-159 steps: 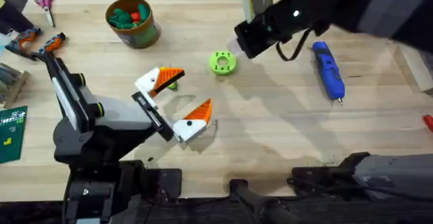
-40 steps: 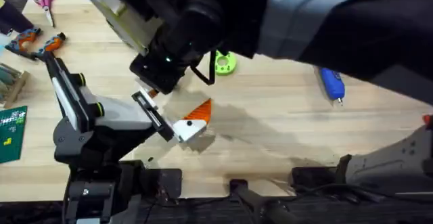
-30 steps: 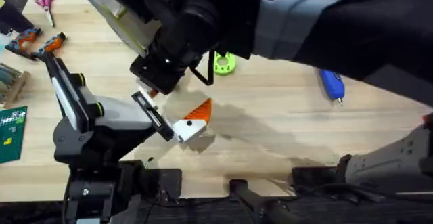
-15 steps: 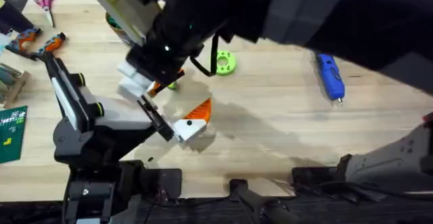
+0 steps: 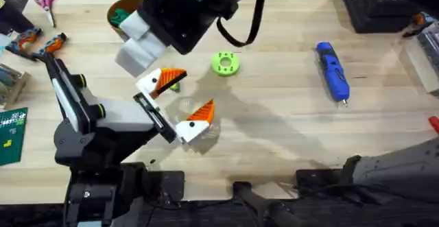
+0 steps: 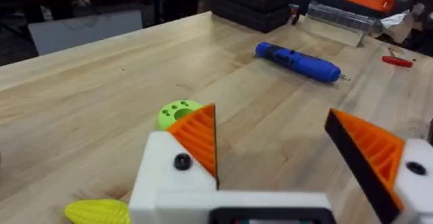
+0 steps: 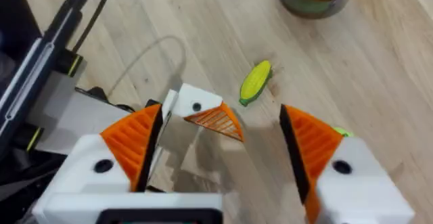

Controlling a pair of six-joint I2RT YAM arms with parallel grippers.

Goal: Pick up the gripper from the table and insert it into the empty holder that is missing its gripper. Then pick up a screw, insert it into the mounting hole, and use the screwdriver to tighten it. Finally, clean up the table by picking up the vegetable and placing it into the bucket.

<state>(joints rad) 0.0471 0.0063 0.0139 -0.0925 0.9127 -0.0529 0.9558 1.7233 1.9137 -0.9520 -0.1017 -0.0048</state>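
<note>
Your right gripper [image 7: 220, 153] hangs with jaws released above the vegetable [image 7: 255, 82], seemingly lining up (left gripper [image 6: 298, 163] likewise unclenched).

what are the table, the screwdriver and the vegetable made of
Table: looks like pale wood, matte, with visible grain and plank seams. Screwdriver: blue body with a slight sheen, probably plastic, and a thin tip that looks like metal. Vegetable: smooth yellow-green toy, likely plastic or rubber; the look leaves it open.
</note>
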